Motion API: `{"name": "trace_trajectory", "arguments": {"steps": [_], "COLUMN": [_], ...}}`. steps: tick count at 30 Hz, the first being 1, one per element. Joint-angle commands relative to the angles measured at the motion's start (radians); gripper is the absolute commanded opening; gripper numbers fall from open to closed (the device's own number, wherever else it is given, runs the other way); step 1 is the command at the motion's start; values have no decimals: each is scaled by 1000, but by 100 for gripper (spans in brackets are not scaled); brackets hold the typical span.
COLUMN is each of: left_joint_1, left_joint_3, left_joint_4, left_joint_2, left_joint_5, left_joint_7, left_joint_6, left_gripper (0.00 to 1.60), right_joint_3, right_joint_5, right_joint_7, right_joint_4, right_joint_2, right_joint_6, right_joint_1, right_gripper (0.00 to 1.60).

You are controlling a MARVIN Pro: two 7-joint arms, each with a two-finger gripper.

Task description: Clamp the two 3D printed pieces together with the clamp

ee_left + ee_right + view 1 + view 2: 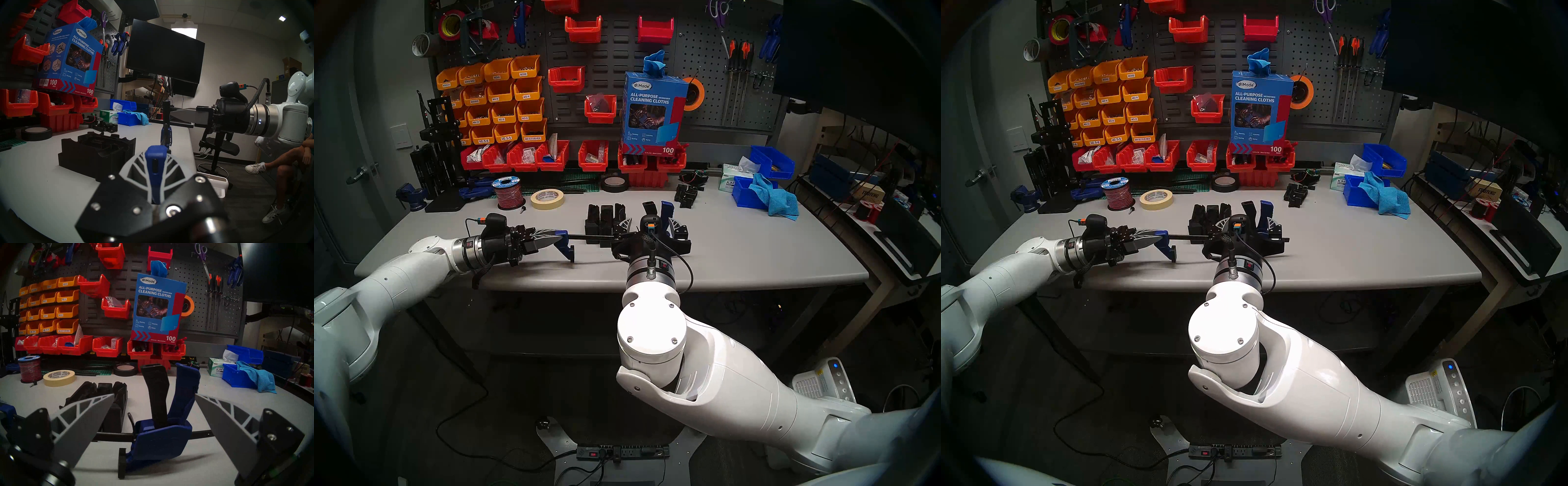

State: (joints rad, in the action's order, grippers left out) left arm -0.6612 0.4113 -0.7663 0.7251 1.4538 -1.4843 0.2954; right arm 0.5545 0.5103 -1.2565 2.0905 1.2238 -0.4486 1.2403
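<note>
The blue clamp [588, 236] lies across the middle of the table [755, 251], its thin black bar running left to right and both jaws pointing down. My left gripper [561, 236] is shut on the blue end jaw [155, 162] at the bar's left end. My right gripper [154, 394] stands open on either side of the clamp's blue body [161, 438], with the black trigger and blue handle rising between the fingers [85, 416], apart from them. The two black 3D printed pieces [605, 220] stand side by side just behind the bar [102, 395].
At the back are a masking tape roll [547, 199], a red wire spool [508, 193], a black tape roll [614, 183] and a heap of small black parts [687, 195]. A blue bin with a cloth [755, 195] sits far right. A seated person's legs [288, 161] are beyond the table's right end.
</note>
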Motion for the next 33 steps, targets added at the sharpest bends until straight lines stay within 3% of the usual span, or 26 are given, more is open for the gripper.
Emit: {"name": "trace_trajectory", "arguments": {"steps": [1,17,33], "left_joint_1": [18,18,19], "left_joint_3": [4,3,1], "left_joint_4": [3,2,3], "left_joint_2": [1,1,0], "left_joint_5": [14,14,16], "left_joint_7": [1,1,1], "left_joint_6": [0,0,0], "left_gripper": [0,0,0], "right_joint_3": [8,31,33], "right_joint_5": [-2,20,13], "right_joint_7": [-3,70,92], "right_joint_4": [23,-62,-86], "right_joint_2": [-23,-5,13], "right_joint_6": [-7,4,21], "right_joint_1": [3,-53,-62], "right_gripper": [160,160,160]}}
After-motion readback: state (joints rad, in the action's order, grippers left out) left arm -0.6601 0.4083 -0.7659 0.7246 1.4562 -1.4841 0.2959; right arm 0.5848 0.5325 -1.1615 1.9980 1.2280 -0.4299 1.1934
